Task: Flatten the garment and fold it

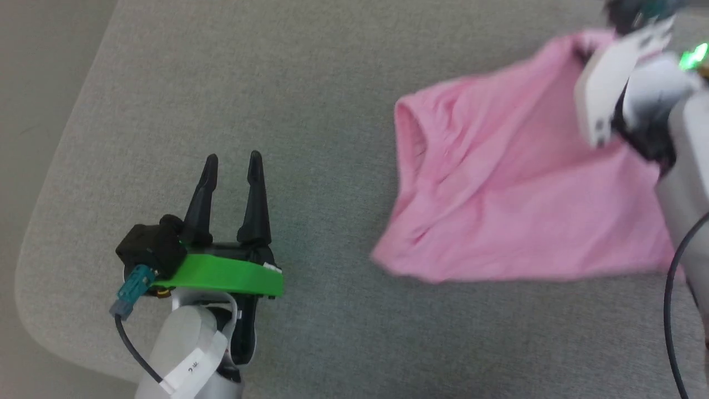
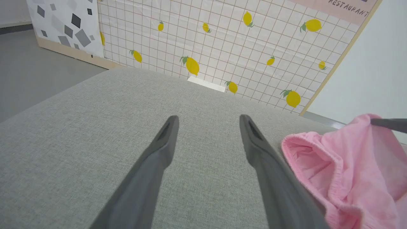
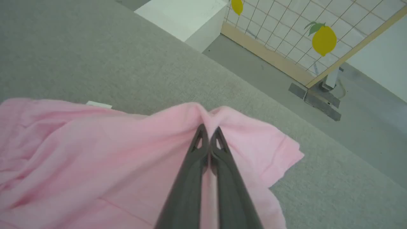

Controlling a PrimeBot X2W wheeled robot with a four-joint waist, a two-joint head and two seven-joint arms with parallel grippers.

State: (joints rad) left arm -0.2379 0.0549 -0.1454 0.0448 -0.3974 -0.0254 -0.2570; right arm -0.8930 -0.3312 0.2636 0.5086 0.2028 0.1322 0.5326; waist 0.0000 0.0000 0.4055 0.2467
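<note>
The light-pink garment (image 1: 498,183) lies crumpled on the grey cushion (image 1: 310,111) at the right, its gathered elastic hem (image 2: 305,159) facing left. My right gripper (image 3: 208,131) is shut on a pinched fold of the pink garment (image 3: 95,159) and holds that part raised. A small white tag (image 3: 99,104) peeks out at the fabric's far edge. My left gripper (image 1: 231,163) stands open at the lower left, well apart from the cloth, nothing between its fingers. In the left wrist view the left gripper (image 2: 208,122) hovers over bare cushion with the garment (image 2: 356,171) to its right.
The cushion's rounded left edge (image 1: 50,183) drops to a grey floor (image 2: 35,73). Beyond the far edge stand a lemon-patterned grid panel (image 2: 238,47) and a white box (image 3: 184,16). The right forearm (image 1: 687,166) covers the garment's right side.
</note>
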